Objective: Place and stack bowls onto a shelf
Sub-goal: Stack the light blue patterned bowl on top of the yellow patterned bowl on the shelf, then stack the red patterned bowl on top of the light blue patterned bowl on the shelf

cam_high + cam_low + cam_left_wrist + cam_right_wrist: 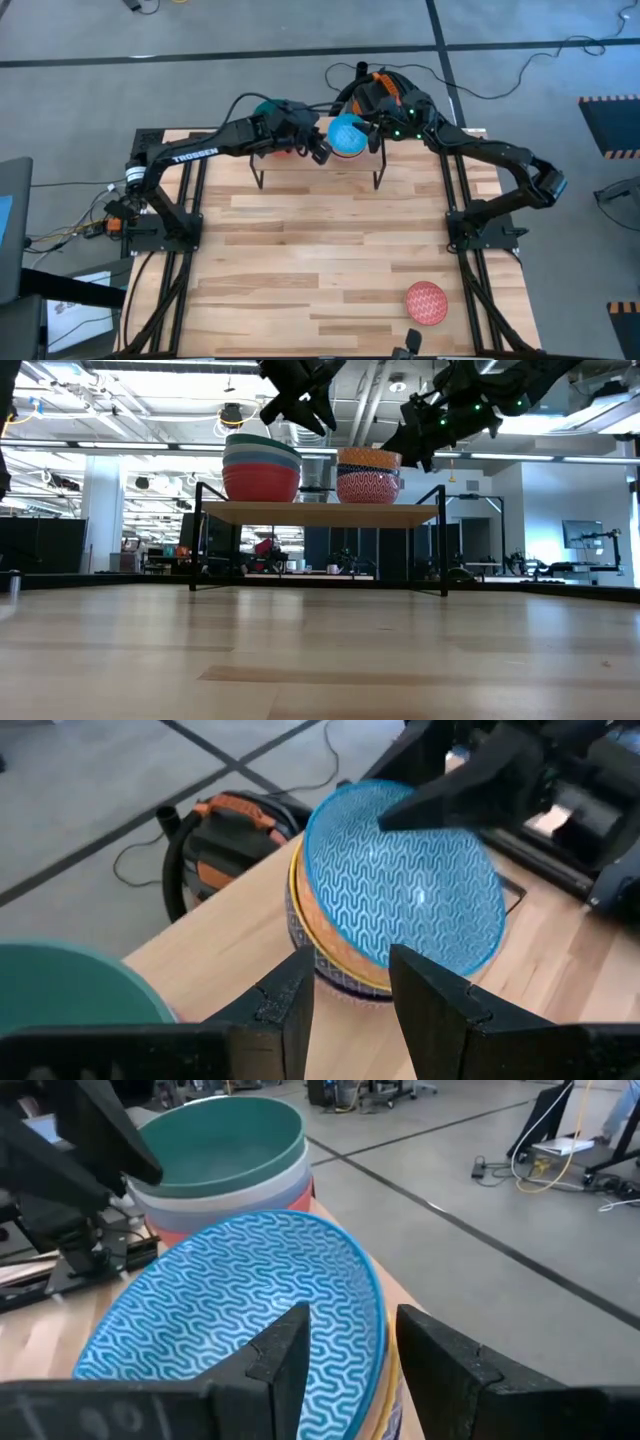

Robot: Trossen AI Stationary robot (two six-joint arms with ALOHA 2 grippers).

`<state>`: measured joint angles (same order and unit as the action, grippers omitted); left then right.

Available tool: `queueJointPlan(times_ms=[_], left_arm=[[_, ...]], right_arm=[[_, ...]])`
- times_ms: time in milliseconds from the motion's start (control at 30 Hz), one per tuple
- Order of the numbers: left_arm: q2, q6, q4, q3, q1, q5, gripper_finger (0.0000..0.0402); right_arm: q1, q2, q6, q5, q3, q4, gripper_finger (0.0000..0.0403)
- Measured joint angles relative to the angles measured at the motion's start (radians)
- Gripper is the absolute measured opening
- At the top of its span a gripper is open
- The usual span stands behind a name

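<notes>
Stood on a grey floor (90, 90) crossed by dark seams, with black cables (520, 75) trailing over it. Carried a light-wood tabletop (330, 240) of planks. Showed striped hazard tape (612, 125) at the right edge. Opened behind into a large hall with a white column (103, 510), exposed ceiling ducts (370, 385), strip lights (520, 457) and distant desks (560, 565).

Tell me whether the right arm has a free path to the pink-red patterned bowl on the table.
Probably yes. The pink-red patterned bowl sits alone on bare tabletop on the right arm's side. The right gripper is up at the shelf, jaws closed on the rim of the blue patterned bowl.
</notes>
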<state>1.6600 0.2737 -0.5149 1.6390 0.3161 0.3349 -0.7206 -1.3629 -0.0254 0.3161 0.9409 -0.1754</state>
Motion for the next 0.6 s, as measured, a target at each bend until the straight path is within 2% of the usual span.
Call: queueJointPlan(times_ms=[167, 367, 600], left_arm=[[0.002, 0.0, -0.028, -0.001, 0.001, -0.006, 0.0116], [0.002, 0.001, -0.054, -0.001, -0.01, -0.013, 0.0116], [-0.012, 0.002, -0.053, -0.001, -0.023, -0.024, 0.0116]], right_arm=[[0.0, 0.013, -0.007, 0.0, 0.0, 0.006, 0.0176], [-0.001, 0.108, -0.014, 0.0, 0.0, 0.026, 0.0176], [0.022, 0.239, -0.125, -0.003, 0.0, 0.214, 0.0176]])
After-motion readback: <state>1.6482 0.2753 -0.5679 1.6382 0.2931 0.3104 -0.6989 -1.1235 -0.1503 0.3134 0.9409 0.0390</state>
